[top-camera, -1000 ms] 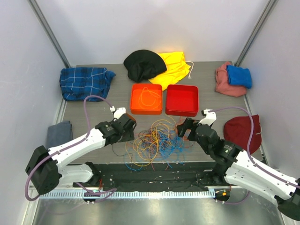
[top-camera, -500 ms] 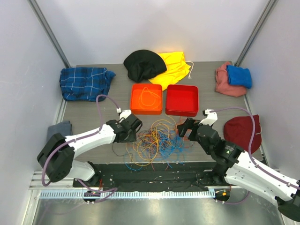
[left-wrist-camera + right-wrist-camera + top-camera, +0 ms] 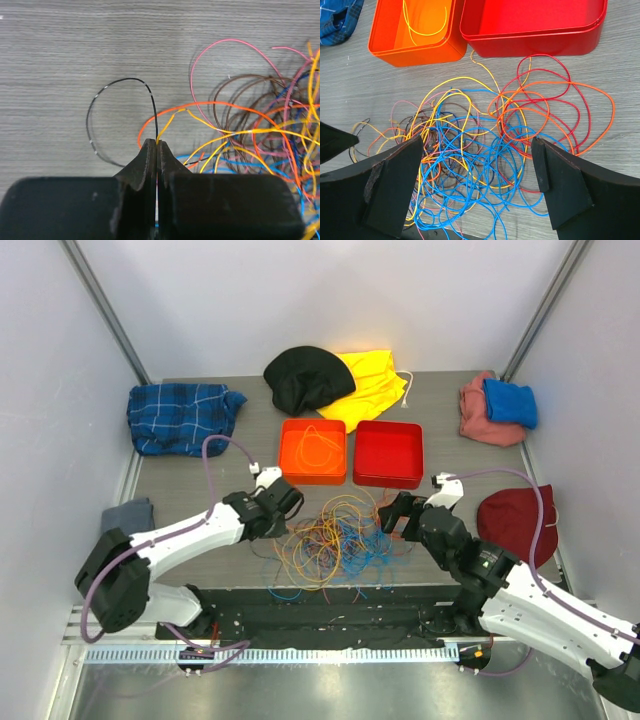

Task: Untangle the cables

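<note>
Multicoloured thin wire cables (image 3: 335, 540) lie tangled on the grey table (image 3: 190, 475) between the arms. At the heap's left edge the left gripper (image 3: 156, 145) is pinched together on a black strand (image 3: 112, 89) and a yellow strand (image 3: 167, 122), probably to draw them free. The right gripper (image 3: 477, 150) hangs spread wide above the heap.

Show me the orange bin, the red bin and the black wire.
orange bin (image 3: 312, 479), top view, front wall
red bin (image 3: 388, 452), top view, bare floor
black wire (image 3: 125, 79), left wrist view, top of loop
</note>
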Tool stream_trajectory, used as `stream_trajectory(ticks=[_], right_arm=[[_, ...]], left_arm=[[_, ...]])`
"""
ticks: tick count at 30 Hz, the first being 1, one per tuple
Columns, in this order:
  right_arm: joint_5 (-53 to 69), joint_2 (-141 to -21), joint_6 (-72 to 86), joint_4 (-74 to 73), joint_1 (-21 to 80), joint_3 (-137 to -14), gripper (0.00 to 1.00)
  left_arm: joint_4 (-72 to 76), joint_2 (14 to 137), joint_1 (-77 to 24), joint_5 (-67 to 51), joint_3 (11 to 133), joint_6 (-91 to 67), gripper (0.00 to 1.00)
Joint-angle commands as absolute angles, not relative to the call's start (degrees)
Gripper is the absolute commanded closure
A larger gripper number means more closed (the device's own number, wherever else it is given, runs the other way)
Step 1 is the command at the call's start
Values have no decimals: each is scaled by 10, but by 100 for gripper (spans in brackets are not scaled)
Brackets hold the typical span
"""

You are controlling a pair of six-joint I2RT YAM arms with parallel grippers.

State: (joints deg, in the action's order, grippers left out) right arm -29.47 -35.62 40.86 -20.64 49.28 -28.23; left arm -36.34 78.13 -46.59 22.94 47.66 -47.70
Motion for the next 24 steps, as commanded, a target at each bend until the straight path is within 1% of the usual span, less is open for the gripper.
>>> stream_trajectory(ticks=[1,2,3,4,5,8,10,13,14,16,19,22,24], right_arm=[[-306,-358,411,-190,493,-279,1],[-303,-360,410,-184,494,-279,1],[-301,-363,410,-180,494,-279,1],[-299,-370,411,-173,494,-278,1],[-295,-373,410,-169,494,-278,1],[-292,-382,411,-160,493,-279,1],[-289,-384,412,-161,494,-280,1],[-292,-381,411,-165,494,-280,1],[-293,-378,411,-168,494,-280,1],[-295,-375,410,-172,494,-281,1],[-297,-372,411,-178,493,-281,1],[-298,-367,410,-184,494,-282,1],[-302,-364,410,-185,494,-280,1]], left_arm=[[-413,708,-475,260,507,-487,97],[-418,700,-475,265,512,-487,95],[-431,684,-476,270,514,-487,91],[-436,679,-476,272,518,-487,89],[-437,674,-476,272,518,-487,85],[-439,667,-476,271,514,-490,82],[-433,668,-476,265,512,-490,78],[-425,668,-476,265,514,-490,59],[-420,671,-476,265,516,-489,58],[-412,674,-475,272,522,-481,60],[-414,691,-476,277,533,-473,60],[-430,704,-477,251,527,-481,58],[-432,690,-478,235,511,-494,57]])
